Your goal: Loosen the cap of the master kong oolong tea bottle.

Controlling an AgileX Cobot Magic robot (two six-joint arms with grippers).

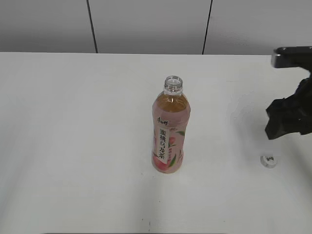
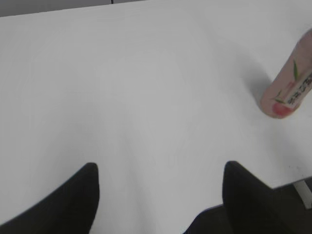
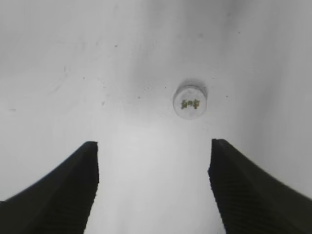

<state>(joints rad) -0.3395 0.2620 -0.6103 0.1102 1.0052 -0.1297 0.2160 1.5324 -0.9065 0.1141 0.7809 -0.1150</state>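
Note:
The master kong oolong tea bottle (image 1: 170, 131) stands upright in the middle of the white table with its neck open and no cap on it. Its pink base shows at the right edge of the left wrist view (image 2: 288, 83). The white cap (image 1: 268, 161) lies flat on the table at the right, logo up; it also shows in the right wrist view (image 3: 190, 102). My right gripper (image 3: 153, 146) is open and empty, above the table just behind the cap; it shows in the exterior view (image 1: 287, 119). My left gripper (image 2: 161, 170) is open and empty, left of the bottle.
The white table (image 1: 73, 122) ends at a grey panelled wall (image 1: 146, 24) at the back. The table's near edge shows at the lower right of the left wrist view (image 2: 287, 183).

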